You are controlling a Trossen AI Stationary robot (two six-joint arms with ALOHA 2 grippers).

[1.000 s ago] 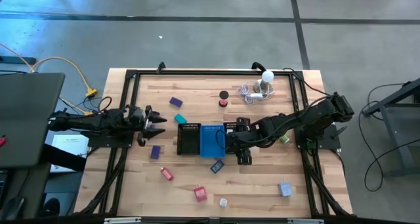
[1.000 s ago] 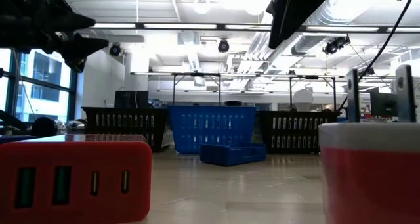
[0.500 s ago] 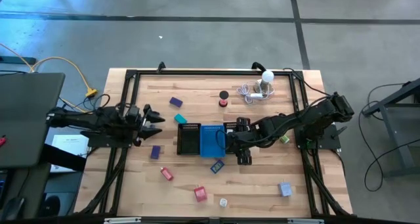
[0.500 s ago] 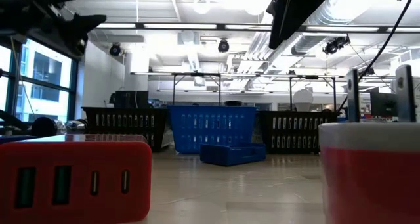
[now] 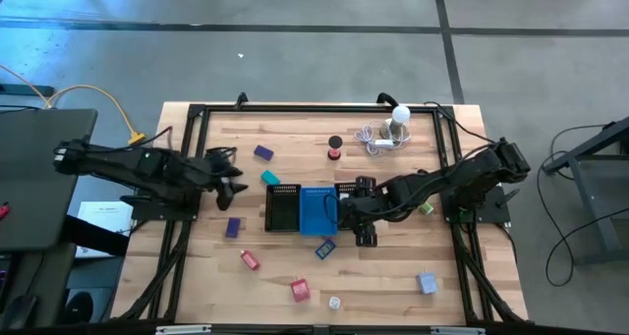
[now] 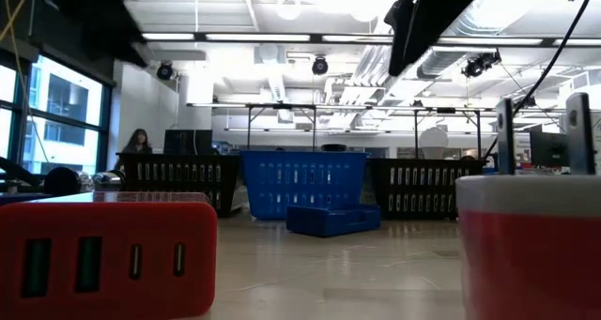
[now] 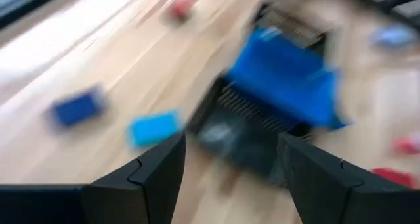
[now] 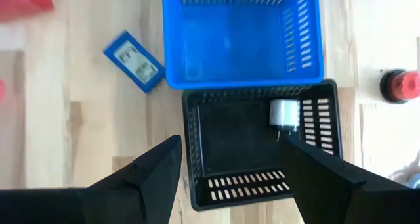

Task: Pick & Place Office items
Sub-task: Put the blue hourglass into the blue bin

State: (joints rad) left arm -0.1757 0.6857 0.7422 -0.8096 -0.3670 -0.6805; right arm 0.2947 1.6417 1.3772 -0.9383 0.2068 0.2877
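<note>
The left gripper (image 5: 236, 176) has pulled back, empty and parted; the right wrist view shows a grey block (image 8: 285, 112) in the black tray (image 8: 197, 152).

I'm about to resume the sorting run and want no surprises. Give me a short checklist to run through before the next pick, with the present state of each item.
1. Left pincer empty and open: ok.
2. Right pincer empty and open: ok, above the black mesh tray.
3. Blue tray has room: ok, looks empty.
4. Black mesh tray contents: one small white item inside.
5. Teal block clear to grab: ok, nothing touches it.
6. Left wrist view sharp enough for aiming: not ok, blurred.
</note>
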